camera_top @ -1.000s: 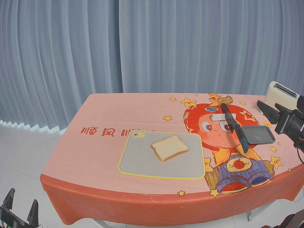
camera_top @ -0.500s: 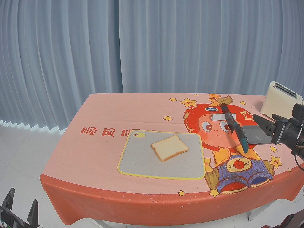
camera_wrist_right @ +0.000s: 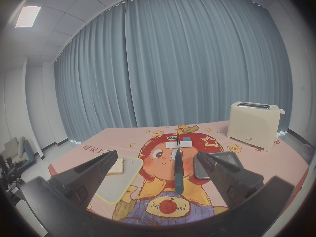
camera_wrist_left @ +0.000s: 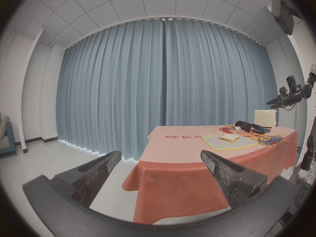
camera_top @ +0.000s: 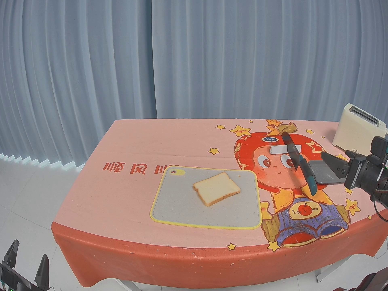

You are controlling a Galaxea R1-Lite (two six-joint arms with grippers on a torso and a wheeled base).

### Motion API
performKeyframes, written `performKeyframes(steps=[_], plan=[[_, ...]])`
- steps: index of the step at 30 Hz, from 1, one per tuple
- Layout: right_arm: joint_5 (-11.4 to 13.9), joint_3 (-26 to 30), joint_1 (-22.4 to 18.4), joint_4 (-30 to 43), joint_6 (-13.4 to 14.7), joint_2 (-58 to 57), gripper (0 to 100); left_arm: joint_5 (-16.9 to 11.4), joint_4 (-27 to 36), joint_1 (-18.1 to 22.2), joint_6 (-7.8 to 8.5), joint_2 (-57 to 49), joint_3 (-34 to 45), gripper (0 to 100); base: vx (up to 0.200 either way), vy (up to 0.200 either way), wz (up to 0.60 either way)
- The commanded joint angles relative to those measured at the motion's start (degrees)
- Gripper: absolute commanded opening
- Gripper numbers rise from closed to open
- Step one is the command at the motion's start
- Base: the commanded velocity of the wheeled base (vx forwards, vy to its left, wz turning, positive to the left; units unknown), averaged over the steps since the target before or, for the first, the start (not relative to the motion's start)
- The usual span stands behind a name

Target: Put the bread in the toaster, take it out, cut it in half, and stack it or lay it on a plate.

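A slice of white bread (camera_top: 216,188) lies flat on a grey cutting board with a yellow rim (camera_top: 178,211) at the table's middle. A knife with a teal handle (camera_top: 301,164) lies to the board's right, beside a grey rectangular plate (camera_top: 321,173). The white toaster (camera_top: 357,128) stands at the far right corner. My right gripper (camera_top: 335,159) hovers open over the plate, empty. In the right wrist view its jaws (camera_wrist_right: 158,163) frame the knife (camera_wrist_right: 178,171), with the bread (camera_wrist_right: 117,166) and toaster (camera_wrist_right: 255,125) to either side. My left gripper (camera_top: 26,259) hangs open below the table's near left corner.
The orange cartoon-print tablecloth (camera_top: 141,150) covers a table that ends close beyond the toaster. A blue-grey curtain (camera_top: 161,49) hangs behind. The left wrist view looks across the floor at the table (camera_wrist_left: 184,168) from its left side.
My right gripper has come down and to the left, from beside the toaster to over the grey plate, now hiding the plate's right part. The left arm and the bread have not moved.
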Motion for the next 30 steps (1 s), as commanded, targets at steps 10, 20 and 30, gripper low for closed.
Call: performKeyframes(steps=[10, 20, 30], plan=[[-0.6, -0.3, -0.1, 1.8, 0.1, 1.0, 100, 0.0, -0.1, 0.0, 0.00, 0.1, 1.0, 100, 0.000, 0.000, 0.00], [-0.6, 0.0, -0.1, 1.8, 0.2, 1.5, 100, 0.0, -0.1, 0.0, 0.00, 0.1, 1.0, 100, 0.000, 0.000, 0.00], [-0.6, 0.0, 0.0, 1.8, 0.2, 1.6, 100, 0.0, 0.0, 0.0, 0.00, 0.1, 1.0, 100, 0.000, 0.000, 0.00]])
